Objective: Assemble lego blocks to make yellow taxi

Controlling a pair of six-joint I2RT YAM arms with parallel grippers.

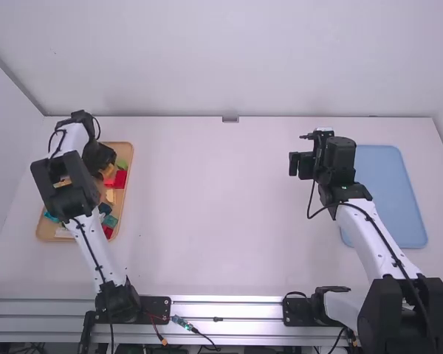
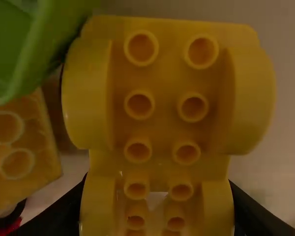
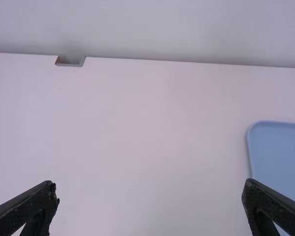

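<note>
Wood-toned, a tray [image 1: 131, 152] near the counter's [image 1: 221, 221] left edge carries loose blocks: red [image 1: 119, 178], teal [image 1: 110, 220], green [image 2: 19, 54] and a small yellow one [image 2: 34, 172]. Over the tray's far part, the left gripper [image 2: 157, 189] has its fingers clamped on a yellow piece with rounded arches [image 2: 167, 93], seemingly the taxi's base. The build looks barely begun: picking out this base seems the step in hand, with setting it down and adding body and roof left. No writing can be read on the blocks. Toward the right, the right gripper [image 3: 150, 191] holds nothing, fingers wide apart, just beside a blue tray [image 1: 387, 195] near the counter's right edge.
</note>
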